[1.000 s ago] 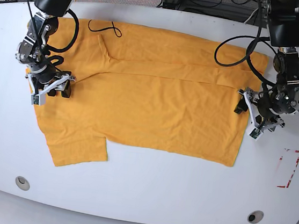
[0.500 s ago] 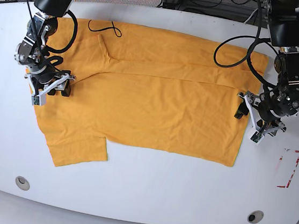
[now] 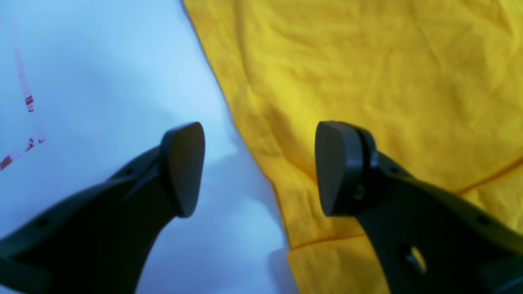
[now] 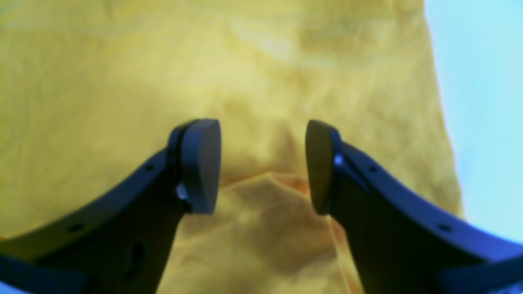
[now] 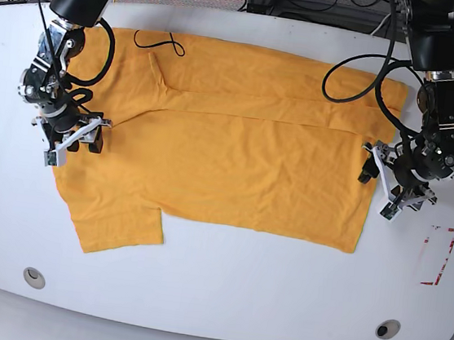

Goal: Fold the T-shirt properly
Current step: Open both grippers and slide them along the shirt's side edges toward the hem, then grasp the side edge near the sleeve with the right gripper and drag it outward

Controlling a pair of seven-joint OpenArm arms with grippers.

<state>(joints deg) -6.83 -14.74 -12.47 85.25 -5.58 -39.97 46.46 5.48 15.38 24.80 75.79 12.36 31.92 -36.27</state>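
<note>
T-shirt [image 5: 237, 151] edge between left gripper [image 3: 259, 169] jaws

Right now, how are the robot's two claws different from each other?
The left gripper straddles the edge of the T-shirt, one finger over the white table; the right gripper has only cloth under it. The left gripper's jaws also gape wider than the right gripper's. Both are open, black, and hold nothing.

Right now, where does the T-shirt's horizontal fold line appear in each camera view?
Base: the fold line crosses the upper T-shirt.
Left wrist: it is the seam at lower right, behind the open left gripper.
Right wrist: it is the blurred orange edge between the right gripper's open jaws.
Shared landmark: the white table.
</note>
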